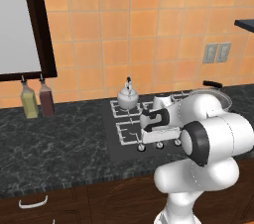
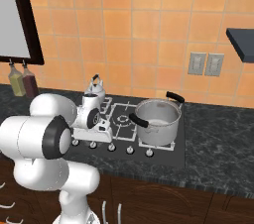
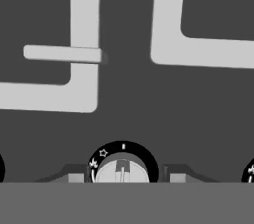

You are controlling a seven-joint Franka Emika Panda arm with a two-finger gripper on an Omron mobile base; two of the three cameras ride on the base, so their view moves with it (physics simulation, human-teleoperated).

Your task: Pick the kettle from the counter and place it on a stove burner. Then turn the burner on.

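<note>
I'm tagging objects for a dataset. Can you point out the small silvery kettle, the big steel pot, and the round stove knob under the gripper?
Small silvery-white kettle with black arched handle [image 1: 127,98]: left base view, on its rounded body.
Large steel pot with black handles [image 2: 159,125]: right base view, on its front wall.
Round silver stove knob in a black dial [image 3: 122,170]: hand view, on its face.

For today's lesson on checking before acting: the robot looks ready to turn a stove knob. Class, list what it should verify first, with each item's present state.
1. The small silvery kettle with the black arched handle stands upright on the back-left square wire grate: ok.
2. The round silver knob with the black dial ring sits centred between the dark finger tips: ok.
3. The gripper is open wide enough to straddle the knob: ok.
4. This knob is the one for the kettle's burner: cannot tell.
5. The knob is at off now: cannot tell.
6. The large steel pot with black handles stands apart from the arm: ok.
</note>
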